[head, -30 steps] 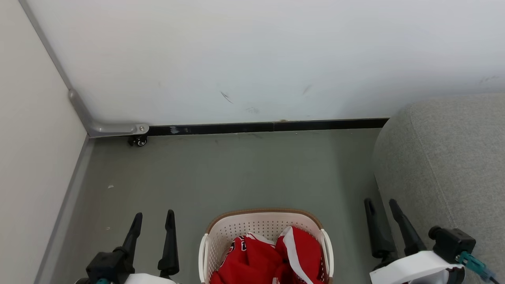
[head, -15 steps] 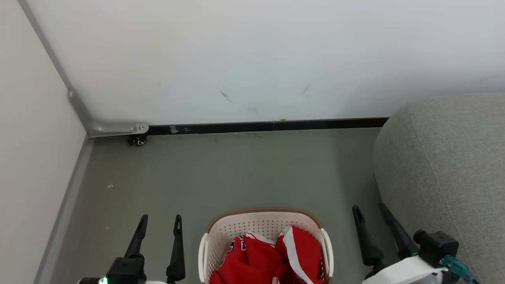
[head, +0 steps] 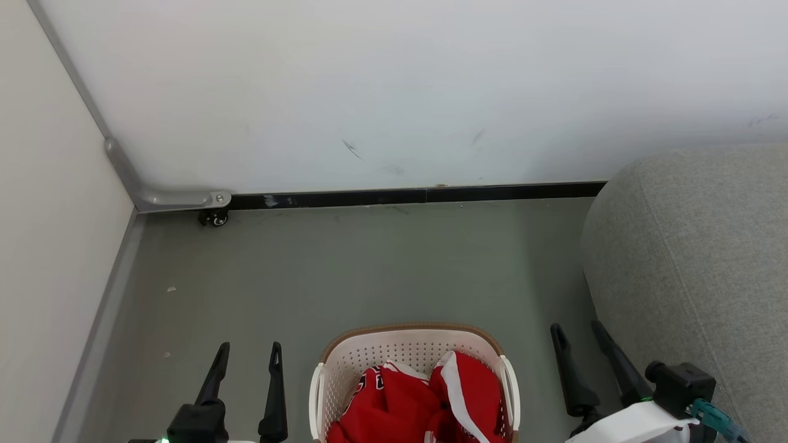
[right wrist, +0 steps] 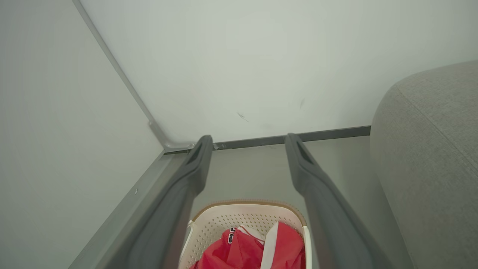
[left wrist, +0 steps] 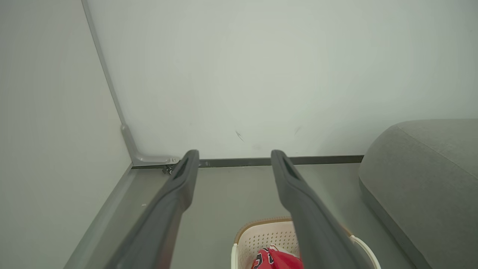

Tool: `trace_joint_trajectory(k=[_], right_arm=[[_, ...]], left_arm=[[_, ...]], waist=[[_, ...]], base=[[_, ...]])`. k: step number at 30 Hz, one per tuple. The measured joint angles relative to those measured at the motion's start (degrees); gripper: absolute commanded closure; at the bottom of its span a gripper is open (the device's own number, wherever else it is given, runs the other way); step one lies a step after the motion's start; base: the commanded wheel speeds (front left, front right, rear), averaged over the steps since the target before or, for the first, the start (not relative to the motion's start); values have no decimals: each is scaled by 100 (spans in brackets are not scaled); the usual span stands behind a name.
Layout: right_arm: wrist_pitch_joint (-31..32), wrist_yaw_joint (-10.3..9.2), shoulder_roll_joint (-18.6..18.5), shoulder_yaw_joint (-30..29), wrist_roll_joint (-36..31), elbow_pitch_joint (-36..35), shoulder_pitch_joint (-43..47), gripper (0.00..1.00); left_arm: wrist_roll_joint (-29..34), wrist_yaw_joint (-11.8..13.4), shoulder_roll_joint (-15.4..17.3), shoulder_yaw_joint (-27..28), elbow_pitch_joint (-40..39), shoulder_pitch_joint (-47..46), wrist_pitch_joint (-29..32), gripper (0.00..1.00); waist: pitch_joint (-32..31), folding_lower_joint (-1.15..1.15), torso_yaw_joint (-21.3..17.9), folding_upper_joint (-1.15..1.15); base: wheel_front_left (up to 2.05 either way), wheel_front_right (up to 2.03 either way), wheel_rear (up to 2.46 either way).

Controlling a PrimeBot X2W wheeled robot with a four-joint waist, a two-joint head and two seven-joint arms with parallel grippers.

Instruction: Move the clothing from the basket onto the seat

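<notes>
So not much happening yet, but both arms did shuffle a bit over the last second. The left claw (head: 250, 347) slid in toward the basket (head: 409, 329) and dropped back slightly, and the right claw (head: 577, 328) pulled left, away from the seat (head: 689, 258) and closer to the basket's right side. In the last half second they've basically parked. Both claws are spread wide with nothing between the fingers, tips pointing out over the grey floor (head: 369, 264) toward the far wall (head: 400, 92). The clothing (head: 406, 406) hasn't budged: both red pieces are heaped in the basket, which sits on the floor between the two claws. The jersey with the dark lettering (head: 372, 387) is on the left and the one with the wide white trim (head: 458, 394) is on the right. The seat is off to the right, just beside the right claw, with nothing red on it. My read is that this was just the arms lining up on either side of the basket before a reach, so the task is at square one. Either claw would still have to tip down and come in over the rim to get any fabric. The right one looks better placed, since it's the one next to the seat.
</notes>
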Motion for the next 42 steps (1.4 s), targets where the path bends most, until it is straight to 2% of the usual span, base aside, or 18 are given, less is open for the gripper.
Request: trace_joint_trajectory(k=[35, 42], right_arm=[[-2, 0, 0, 27, 66, 35, -124, 0], [-5, 0, -1, -52, 59, -54, -227, 0]], left_arm=[[7, 42, -10, -12, 27, -138, 0, 0], [74, -15, 15, -59, 110, -313, 0, 0]], waist=[[188, -1, -13, 0], [329, -1, -43, 0]], base=[[0, 0, 0], [0, 0, 0]])
